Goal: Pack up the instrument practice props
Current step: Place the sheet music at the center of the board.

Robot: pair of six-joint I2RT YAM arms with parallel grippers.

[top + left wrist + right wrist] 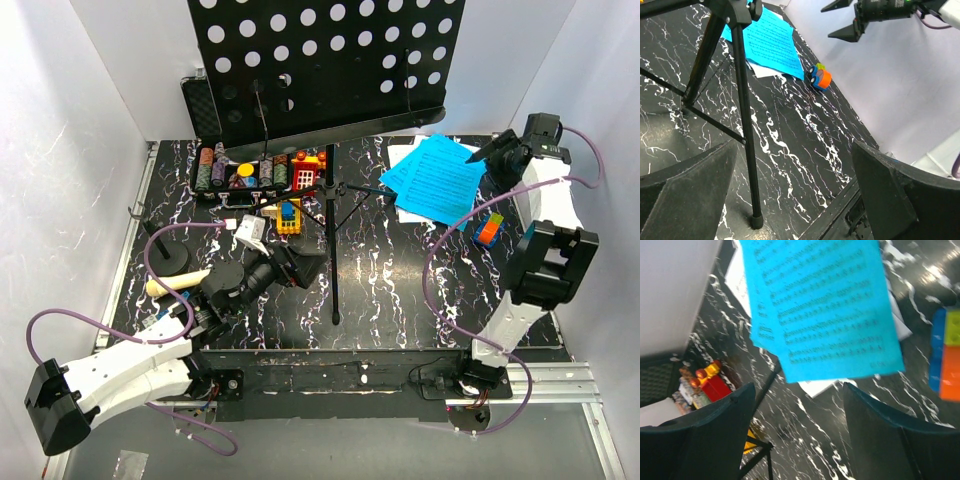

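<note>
Overhead view: the music stand point(320, 60) fills the top middle. Its hole-punched desk is tilted, and its pole and tripod legs come down to the centre of the black marbled table point(400, 290). The blue pages point(435, 180) lie loosely stacked in the upper right, on top of a white sheet point(415, 212). A multicoloured toy car sits just below and right of them.

On the left edge the little round-based mic stand point(172, 262) stands upright. The cream microphone point(165, 287) lies right below it, partly tucked under the left arm, and I can't tell if the two touch. The chip case point(240, 170) is open in the upper left-centre, under the music stand's desk, with toy blocks point(289, 217) just beside it.

The left gripper point(305, 265) is left of centre with its fingers spread wide and nothing in them. In its own camera one tripod leg runs down between the fingers, close beside the left one and clear of the right.

The right gripper point(826, 22) hangs over the upper right corner next to the pages, also wide and empty. In its own camera the pages fill the upper middle of the frame beyond the fingers.
</note>
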